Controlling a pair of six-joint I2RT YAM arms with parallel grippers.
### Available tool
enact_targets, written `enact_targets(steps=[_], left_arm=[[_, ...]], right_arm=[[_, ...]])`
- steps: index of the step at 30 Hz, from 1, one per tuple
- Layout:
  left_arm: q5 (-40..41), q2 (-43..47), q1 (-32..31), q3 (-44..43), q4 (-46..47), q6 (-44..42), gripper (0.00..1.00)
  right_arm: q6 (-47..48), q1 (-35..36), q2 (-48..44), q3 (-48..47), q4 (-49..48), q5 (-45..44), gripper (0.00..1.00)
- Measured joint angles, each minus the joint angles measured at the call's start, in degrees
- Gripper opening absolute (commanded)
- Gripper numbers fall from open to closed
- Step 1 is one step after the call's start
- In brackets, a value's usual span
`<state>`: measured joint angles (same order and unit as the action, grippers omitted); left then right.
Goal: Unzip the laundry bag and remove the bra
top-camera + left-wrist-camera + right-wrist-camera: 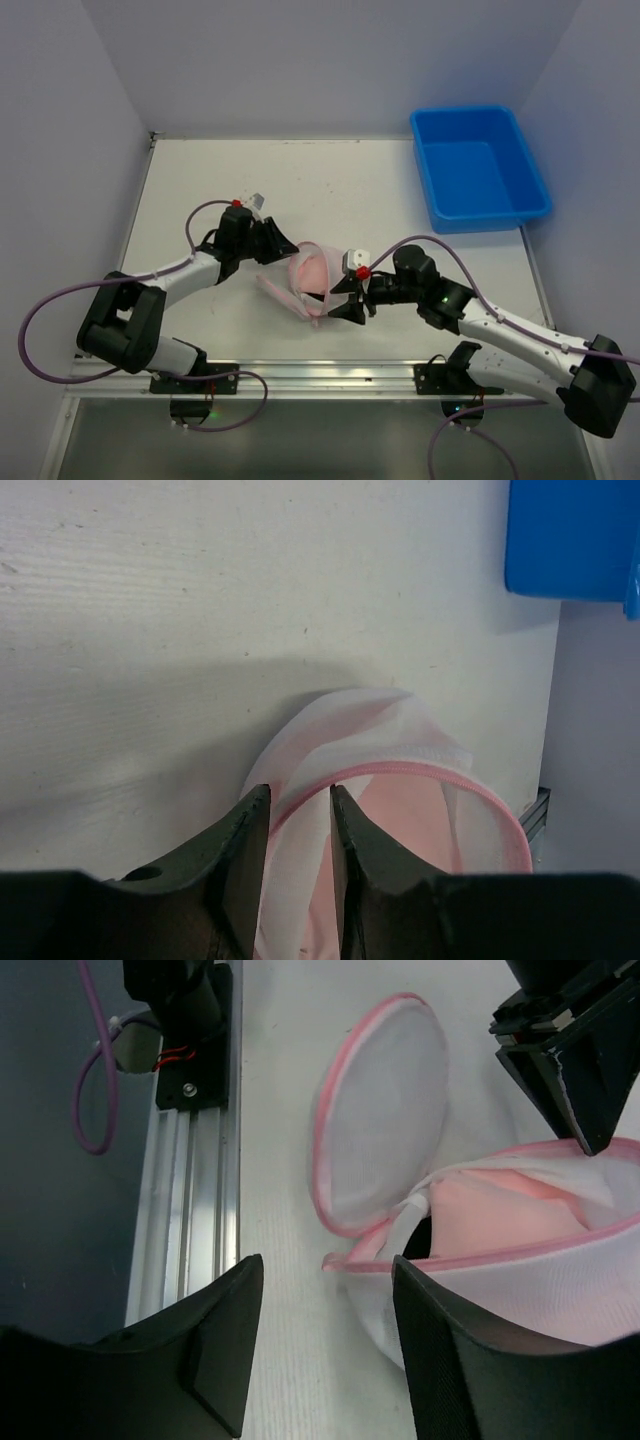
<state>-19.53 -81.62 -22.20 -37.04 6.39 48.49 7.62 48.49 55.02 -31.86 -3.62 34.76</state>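
At the table's (330, 190) centre, seen from above, lies the laundry bag (312, 272), its mesh dome showing pink within; the left gripper (278, 243) meets the bag at its 10 o'clock edge; the right gripper (347, 303) sits at its 4 o'clock edge; a blue bin (480, 170) stands well apart at 2 o'clock, toward the far right corner.

Through the left wrist camera, the two dark fingers (245, 855) rise from 6 o'clock with a narrow gap between them; the bag's pink zipper trim (400, 770) and white mesh run through that gap, yet whether the jaws pinch the rim I cannot tell; the bra (410, 820) shows as pale pink fabric under the trim, at 5 o'clock from the view's centre; the bin's corner peeks in at 1 o'clock.

Through the right wrist camera, the right fingers (215, 1345) stand wide apart and hold nothing, bare table between them; the bag lies at 4 o'clock, unzipped, with the bra inside its mouth; its round mesh lid flap (385, 1110) stands up on edge at 12 o'clock, just beside the bag's rim; the left gripper's black fingers touch the bag's far rim at 2 o'clock; an aluminium rail (190, 1220) runs along 9 o'clock.
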Motion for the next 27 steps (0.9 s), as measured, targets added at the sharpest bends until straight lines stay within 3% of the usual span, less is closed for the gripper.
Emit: enact_targets(steps=[6, 16, 20, 27], left_arm=[[-1.8, 0.1, 0.0, -0.1, 0.9, -0.1, 0.34], [-2.0, 1.4, 0.0, -3.2, -0.5, -2.5, 0.36], [-2.2, 1.0, 0.0, -7.1, -0.6, -3.5, 0.55], [3.3, 8.4, -0.1, -4.9, -8.4, -4.4, 0.64]], right_arm=[[-3.9, 0.4, -0.2, -0.6, 1.9, -4.9, 0.69], [-19.6, 0.6, 4.2, -12.4, 8.3, -25.7, 0.73], [-24.0, 0.7, 11.9, -20.2, 12.1, -33.5, 0.74], [-29.7, 0.7, 24.4, -24.3, 16.4, -41.8, 0.68]])
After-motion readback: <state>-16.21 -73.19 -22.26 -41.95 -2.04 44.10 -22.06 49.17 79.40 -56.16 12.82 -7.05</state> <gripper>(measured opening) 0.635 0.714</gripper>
